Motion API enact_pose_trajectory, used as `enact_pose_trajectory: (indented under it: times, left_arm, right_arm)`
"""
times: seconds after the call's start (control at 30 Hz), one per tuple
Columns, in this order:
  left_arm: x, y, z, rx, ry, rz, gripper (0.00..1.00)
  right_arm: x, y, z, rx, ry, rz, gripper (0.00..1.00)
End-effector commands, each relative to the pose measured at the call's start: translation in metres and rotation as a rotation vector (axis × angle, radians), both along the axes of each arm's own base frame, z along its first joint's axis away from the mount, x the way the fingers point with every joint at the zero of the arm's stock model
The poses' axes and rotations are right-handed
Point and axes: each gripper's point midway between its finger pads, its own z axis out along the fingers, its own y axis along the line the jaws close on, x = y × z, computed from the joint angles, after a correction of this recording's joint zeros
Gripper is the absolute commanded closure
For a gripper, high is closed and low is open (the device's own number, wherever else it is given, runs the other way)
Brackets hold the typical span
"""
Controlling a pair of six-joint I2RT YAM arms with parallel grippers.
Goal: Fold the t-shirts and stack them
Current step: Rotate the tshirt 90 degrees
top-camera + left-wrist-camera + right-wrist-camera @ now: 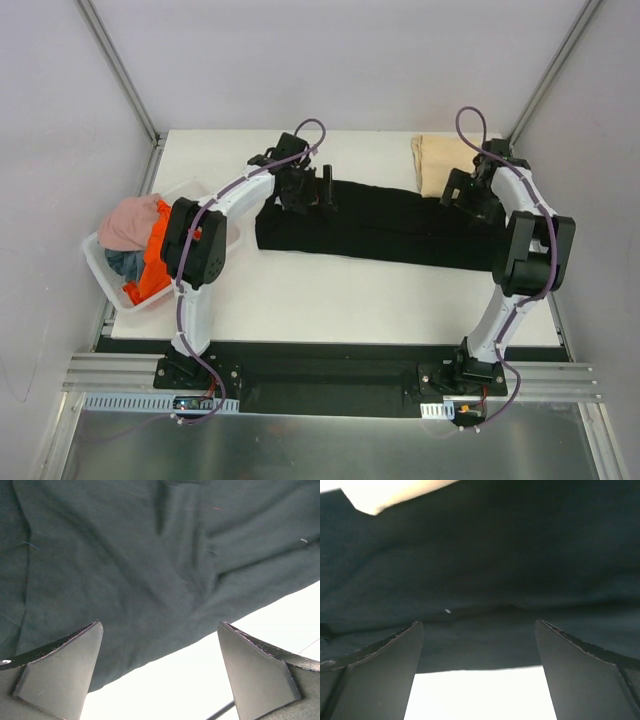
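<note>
- The black t-shirt (380, 225) lay as a long folded band across the far half of the bench (330, 295). Its long axis ran from left to right.
- The left end effector (310, 190) hung over the band's left end and the right end effector (462, 195) over its right end. Each arm was nearest its own end of the cloth.
- Both end effectors stood spread wide with nothing pinched. In each wrist view, dark cloth lay just below and beyond the fingers, and bare bench showed between them.
- Any next fold, by this reading, would turn on that axis: each end sat directly under an end effector.
- A tan t-shirt (437, 165) lay at the far right corner, its near edge lying on top of the black one.
- Only the overhead view showed the white basket (100, 262) at the left edge, holding pink (128, 222), orange (158, 262) and grey-blue (125, 265) shirts.
- Both wrist views showed creases, but only the left one showed the slanting hem of the black cloth. The right wrist view added a pale patch at its upper left, too blurred to name.
</note>
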Motion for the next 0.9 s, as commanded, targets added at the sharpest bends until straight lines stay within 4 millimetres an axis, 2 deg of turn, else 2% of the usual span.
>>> enact_pose_trajectory:
  times: [0.0, 0.07, 0.13, 0.17, 0.2, 0.27, 0.3, 0.33, 0.37, 0.4, 0.43, 0.47, 0.5, 0.53, 0.57, 0.6, 0.63, 0.67, 0.7, 0.73, 0.77, 0.8, 0.83, 0.87]
  left_arm:
    - [0.019, 0.009, -0.036, 0.01, 0.078, 0.088, 0.01]
    - [0.023, 0.012, -0.052, -0.008, 0.127, 0.095, 0.01]
    - [0.031, 0.013, -0.055, -0.017, 0.131, 0.108, 0.01]
    - [0.035, 0.017, -0.064, -0.005, 0.139, 0.119, 0.01]
    - [0.045, 0.02, -0.062, -0.007, 0.125, 0.133, 0.01]
    - [0.055, 0.025, -0.071, -0.009, 0.137, 0.153, 0.01]
    - [0.068, 0.029, -0.064, -0.028, 0.122, 0.171, 0.01]
    - [0.074, 0.03, -0.064, -0.038, 0.122, 0.181, 0.01]
    - [0.077, 0.028, -0.071, -0.049, 0.137, 0.18, 0.01]
    - [0.09, 0.024, -0.06, -0.078, 0.109, 0.183, 0.01]
    - [0.095, 0.021, -0.059, -0.09, 0.104, 0.182, 0.01]
    - [0.098, 0.016, -0.071, -0.099, 0.128, 0.185, 0.01]
    - [0.113, 0.007, -0.052, -0.149, 0.09, 0.17, 0.01]
    - [0.119, 0.002, -0.05, -0.168, 0.084, 0.169, 0.01]
    - [0.124, -0.001, -0.067, -0.172, 0.105, 0.176, 0.01]
    - [0.14, -0.007, -0.05, -0.205, 0.064, 0.191, 0.01]
    - [0.149, -0.009, -0.048, -0.218, 0.051, 0.207, 0.01]
    - [0.16, -0.011, -0.061, -0.226, 0.042, 0.222, 0.01]
    - [0.177, -0.017, -0.042, -0.275, -0.005, 0.25, 0.01]
    - [0.185, -0.023, -0.04, -0.318, -0.026, 0.26, 0.01]
    - [0.204, -0.03, -0.027, -0.414, -0.077, 0.293, 0.01]
    - [0.211, -0.035, -0.025, -0.464, -0.096, 0.307, 0.0]
    - [0.219, -0.037, -0.023, -0.497, -0.116, 0.337, 0.01]
    - [0.226, -0.04, -0.027, -0.552, -0.092, 0.396, 0.01]
  right_arm:
    - [0.016, 0.017, -0.012, 0.086, -0.002, 0.017, 0.03]
    - [0.017, 0.021, -0.02, 0.098, 0.013, 0.022, 0.03]
    - [0.015, 0.025, -0.03, 0.119, 0.042, 0.028, 0.03]
    - [0.01, 0.027, -0.035, 0.129, 0.06, 0.024, 0.03]
    - [0.007, 0.028, -0.038, 0.134, 0.071, 0.023, 0.03]
    - [0.0, 0.029, -0.037, 0.134, 0.081, -0.03, 0.03]
    - [-0.016, 0.031, -0.047, 0.136, 0.119, -0.044, 0.03]
    - [-0.022, 0.031, -0.039, 0.138, 0.101, -0.052, 0.03]
    - [-0.032, 0.035, -0.041, 0.151, 0.116, -0.074, 0.03]
    - [-0.056, 0.04, -0.052, 0.165, 0.168, -0.087, 0.03]
    - [-0.067, 0.046, -0.044, 0.187, 0.156, -0.088, 0.03]
    - [-0.079, 0.052, -0.045, 0.207, 0.171, -0.091, 0.03]
    - [-0.09, 0.06, -0.044, 0.231, 0.181, -0.098, 0.03]
    - [-0.118, 0.075, -0.054, 0.271, 0.243, -0.08, 0.03]
    - [-0.126, 0.084, -0.045, 0.29, 0.223, -0.06, 0.03]
    - [-0.139, 0.093, -0.046, 0.305, 0.248, -0.055, 0.03]
    - [-0.158, 0.112, -0.049, 0.326, 0.285, 0.0, 0.03]
    - [-0.169, 0.125, -0.043, 0.34, 0.293, 0.049, 0.03]
    - [-0.179, 0.137, -0.041, 0.348, 0.314, 0.1, 0.03]
    - [-0.197, 0.161, -0.039, 0.35, 0.351, 0.207, 0.03]
    - [-0.209, 0.174, -0.035, 0.359, 0.383, 0.268, 0.03]
    - [-0.218, 0.188, -0.036, 0.371, 0.417, 0.324, 0.03]
    - [-0.236, 0.214, -0.031, 0.402, 0.449, 0.438, 0.03]
    - [-0.236, 0.229, -0.027, 0.417, 0.434, 0.502, 0.03]
